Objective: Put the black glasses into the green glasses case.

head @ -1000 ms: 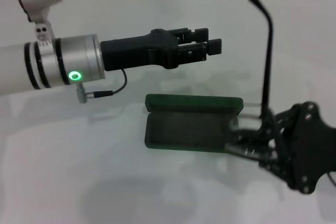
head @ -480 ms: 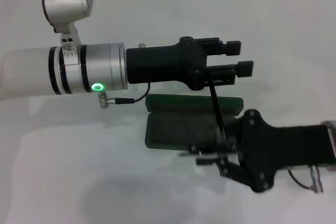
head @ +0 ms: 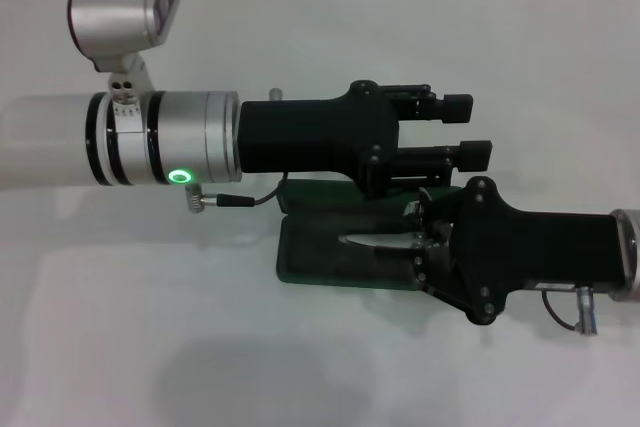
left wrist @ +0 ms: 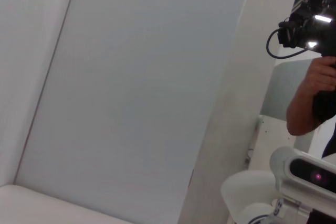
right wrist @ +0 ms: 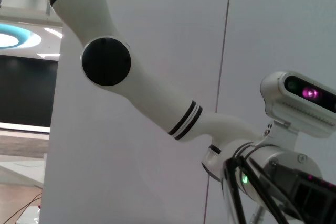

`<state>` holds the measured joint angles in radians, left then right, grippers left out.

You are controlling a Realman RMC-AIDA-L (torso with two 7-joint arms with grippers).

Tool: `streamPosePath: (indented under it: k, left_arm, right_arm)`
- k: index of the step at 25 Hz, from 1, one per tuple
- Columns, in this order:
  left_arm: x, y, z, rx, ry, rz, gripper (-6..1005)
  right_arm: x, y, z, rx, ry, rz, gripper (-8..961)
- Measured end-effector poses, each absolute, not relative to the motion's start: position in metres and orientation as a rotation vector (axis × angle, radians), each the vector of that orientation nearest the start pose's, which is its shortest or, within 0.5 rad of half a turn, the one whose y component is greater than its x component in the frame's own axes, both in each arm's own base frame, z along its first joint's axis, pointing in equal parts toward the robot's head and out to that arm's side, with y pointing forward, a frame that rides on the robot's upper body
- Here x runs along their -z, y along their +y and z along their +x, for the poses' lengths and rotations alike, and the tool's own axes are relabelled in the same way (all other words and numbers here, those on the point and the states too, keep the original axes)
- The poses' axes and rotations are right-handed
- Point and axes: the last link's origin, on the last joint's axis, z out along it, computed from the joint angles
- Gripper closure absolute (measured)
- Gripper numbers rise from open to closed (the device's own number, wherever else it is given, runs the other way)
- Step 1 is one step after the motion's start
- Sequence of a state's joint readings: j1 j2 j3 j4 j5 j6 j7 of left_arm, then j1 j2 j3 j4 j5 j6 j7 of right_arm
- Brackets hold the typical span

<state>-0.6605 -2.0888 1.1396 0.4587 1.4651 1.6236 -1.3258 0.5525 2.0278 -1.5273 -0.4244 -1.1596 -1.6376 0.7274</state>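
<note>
The green glasses case (head: 318, 259) lies open on the white table, its lid (head: 310, 196) raised at the far side. My right gripper (head: 424, 239) reaches in from the right and is shut on the black glasses (head: 372, 242). It holds them over the case's open tray; I cannot tell whether they touch it. The glasses' thin temple arms also show close up in the right wrist view (right wrist: 234, 190). My left gripper (head: 466, 129) is open and empty, hovering well above the table, beyond the case's far right part. The left wrist view shows mostly wall.
The left arm's thick silver and black wrist (head: 200, 137) spans the left half of the scene above the table, and its cable (head: 245, 199) hangs near the case's left end. Bare white table (head: 150, 347) lies in front and to the left.
My right gripper has moved left and down over the open case, and the glasses now lie flat where a temple arm stood upright. My left gripper has shifted slightly right and higher.
</note>
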Motion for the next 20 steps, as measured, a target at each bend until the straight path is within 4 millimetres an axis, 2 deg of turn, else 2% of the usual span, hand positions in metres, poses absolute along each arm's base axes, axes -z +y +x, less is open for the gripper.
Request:
streamPosePath:
  k: [12,18,20]
  left_arm:
    - [0.051,0.33,-0.163,1.141,-0.442,-2.961,373]
    - [0.032,0.343,-0.173,1.216,-0.494,-2.785,373]
    - [0.02,0.348,-0.181,1.23,-0.511,-2.721,373]
  right_arm:
    - [0.057,0.29,0.198,-1.136,-0.226,-2.814,836]
    - [0.063,0.287,0.201,-1.089,-0.229,-2.848,834]
    - [0.069,0.287,0.201,-1.034,-0.241,-2.863,834]
